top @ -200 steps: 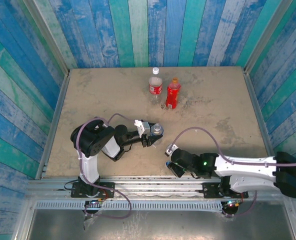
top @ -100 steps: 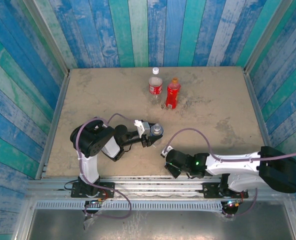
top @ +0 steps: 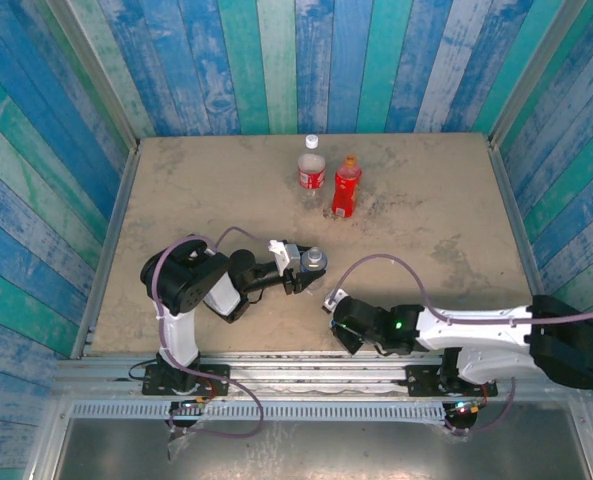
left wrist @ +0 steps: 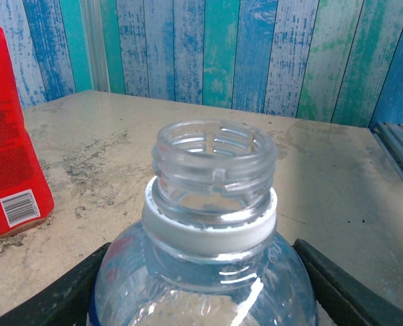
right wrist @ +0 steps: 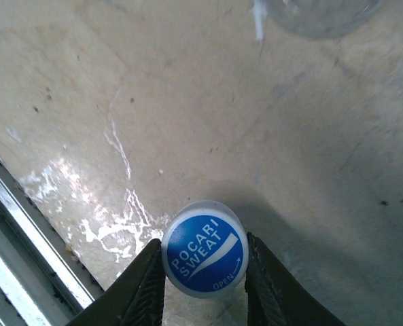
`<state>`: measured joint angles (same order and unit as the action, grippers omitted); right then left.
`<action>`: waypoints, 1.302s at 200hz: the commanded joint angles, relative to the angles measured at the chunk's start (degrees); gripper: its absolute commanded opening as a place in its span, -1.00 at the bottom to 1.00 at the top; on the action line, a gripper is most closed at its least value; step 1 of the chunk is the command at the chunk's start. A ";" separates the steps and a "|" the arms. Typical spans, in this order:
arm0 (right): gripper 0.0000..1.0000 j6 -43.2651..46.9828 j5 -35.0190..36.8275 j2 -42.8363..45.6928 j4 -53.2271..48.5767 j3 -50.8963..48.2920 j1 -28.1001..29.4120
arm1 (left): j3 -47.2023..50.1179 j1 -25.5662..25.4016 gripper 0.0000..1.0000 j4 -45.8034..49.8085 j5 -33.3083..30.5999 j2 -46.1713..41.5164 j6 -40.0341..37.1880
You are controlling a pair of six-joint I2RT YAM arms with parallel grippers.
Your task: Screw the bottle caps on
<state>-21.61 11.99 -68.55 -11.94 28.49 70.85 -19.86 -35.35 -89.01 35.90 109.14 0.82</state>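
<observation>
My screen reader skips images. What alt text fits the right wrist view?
A blue cap printed POCARI SWEAT is held between the right gripper's dark fingers on the beige table. A metal rail crosses the lower left; a clear bottle blurs at the top edge.

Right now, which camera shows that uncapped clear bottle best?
The left wrist view: the uncapped clear bottle stands close up, its bare threaded neck and white ring sharp. In the top view the bottle is small, seen from above; the right wrist view catches what looks like its blurred base.
</observation>
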 commanded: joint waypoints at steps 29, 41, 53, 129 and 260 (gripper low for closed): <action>-0.36 4.78 2.84 6.43 -8.53 9.63 -1.16 | 0.35 0.02 0.27 0.87 0.90 -3.27 -1.79; -0.36 6.95 1.80 6.94 -9.86 12.34 -2.52 | 0.39 0.03 0.27 0.90 0.93 -3.27 -1.87; -0.36 9.15 -0.04 7.03 -10.43 14.82 -4.49 | 0.51 0.02 0.27 0.97 0.93 -3.15 -1.94; -0.34 18.10 -9.35 -5.77 -19.57 34.08 -16.91 | 0.92 0.00 0.28 0.17 1.34 -2.44 -2.84; -0.31 19.37 -16.87 -17.48 -27.26 42.68 -22.42 | 0.69 0.03 0.29 0.24 1.85 -2.07 -3.27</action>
<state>-2.76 -3.38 -84.33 -36.97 70.19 48.90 -19.59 -35.33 -89.25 36.99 109.14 -1.37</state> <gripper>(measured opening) 0.345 0.650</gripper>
